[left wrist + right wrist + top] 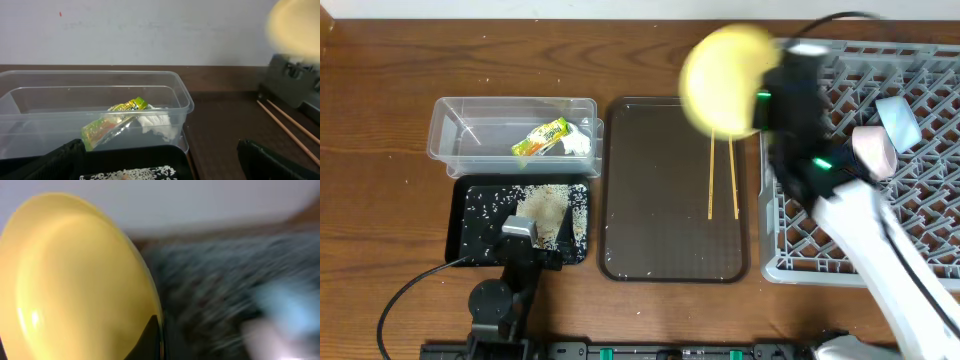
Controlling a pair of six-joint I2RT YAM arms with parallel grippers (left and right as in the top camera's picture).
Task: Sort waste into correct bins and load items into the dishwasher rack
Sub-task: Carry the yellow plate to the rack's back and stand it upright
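Above table [380, 120]: blurred, perhaps glossy yellow plate [725, 80]

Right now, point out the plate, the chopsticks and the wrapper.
plate [723, 80]: overhead view, centre of its yellow face.
chopsticks [711, 176]: overhead view, middle of the left stick.
wrapper [111, 120]: left wrist view, its green-yellow middle.

A dark wooden surface [380, 120] fills the room's foreground. A large dark brown serving tray [660, 200] with rounded corners lies flat near its middle. A black cable [395, 300] loops across the front left corner. Behind stands a plain white wall [150, 30].
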